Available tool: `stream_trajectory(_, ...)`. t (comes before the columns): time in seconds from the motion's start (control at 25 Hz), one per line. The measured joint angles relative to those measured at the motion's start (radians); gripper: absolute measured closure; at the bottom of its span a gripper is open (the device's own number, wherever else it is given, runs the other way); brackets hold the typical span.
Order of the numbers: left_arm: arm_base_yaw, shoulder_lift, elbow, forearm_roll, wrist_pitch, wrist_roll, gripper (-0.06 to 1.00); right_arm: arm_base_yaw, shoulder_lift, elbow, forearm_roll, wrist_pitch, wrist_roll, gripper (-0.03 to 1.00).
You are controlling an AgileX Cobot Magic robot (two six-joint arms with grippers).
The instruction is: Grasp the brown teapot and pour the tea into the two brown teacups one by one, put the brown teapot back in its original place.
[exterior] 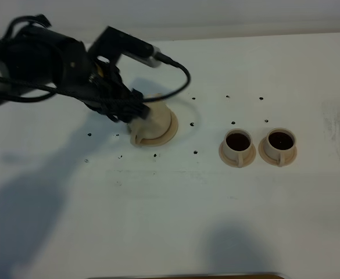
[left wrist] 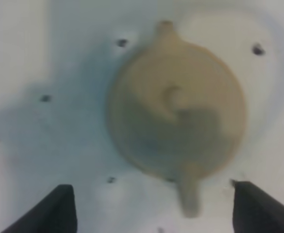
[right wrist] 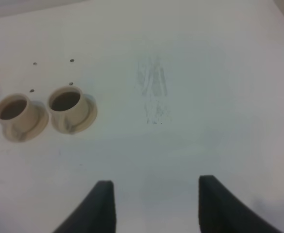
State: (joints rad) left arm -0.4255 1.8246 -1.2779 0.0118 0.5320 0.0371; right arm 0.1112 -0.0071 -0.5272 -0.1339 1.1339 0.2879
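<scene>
1. The squat, round, pale beige-tan ceramic teapot [exterior: 150,123] sits on its flat round beige saucer [exterior: 171,129], well to the left of the cups on the white table [exterior: 175,203].
2. The left gripper [left wrist: 154,208] hangs right over the teapot, black fingers [left wrist: 52,211] spread wide and clear of it, gripping nothing.
3. The wrist view is blurred, but the lid knob [left wrist: 173,97] and one stub on each side of the body show.
4. Right of the teapot, two small beige-tan cylindrical cups stand side by side on matching saucers: left cup [exterior: 238,143], right cup [exterior: 280,142], both dark with tea.
5. Black specks [exterior: 228,96] dot the table around them.
6. The right gripper [right wrist: 154,206] hovers over bare table, well away from the cups, jaws apart and empty.
</scene>
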Motion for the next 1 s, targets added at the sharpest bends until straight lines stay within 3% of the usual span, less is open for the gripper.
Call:
stream_trajectory(0.4,0.246,-0.126,0.029,0.093,0.113,-0.007,0.32,0.0,0.0,0.0,0.0,0.0,0.0,0.56)
stream_trajectory(0.72,0.432,-0.453,0.306,0.117,0.067,-0.008,0.32,0.0,0.0,0.0,0.0,0.0,0.0,0.56)
stream_trajectory(0.84,0.464,-0.615,0.433,0.102,0.049,-0.007,0.32,0.0,0.0,0.0,0.0,0.0,0.0,0.56)
stream_trajectory(1.0,0.469,-0.841,0.559,0.032,0.11,0.036,0.32,0.0,0.0,0.0,0.0,0.0,0.0,0.56)
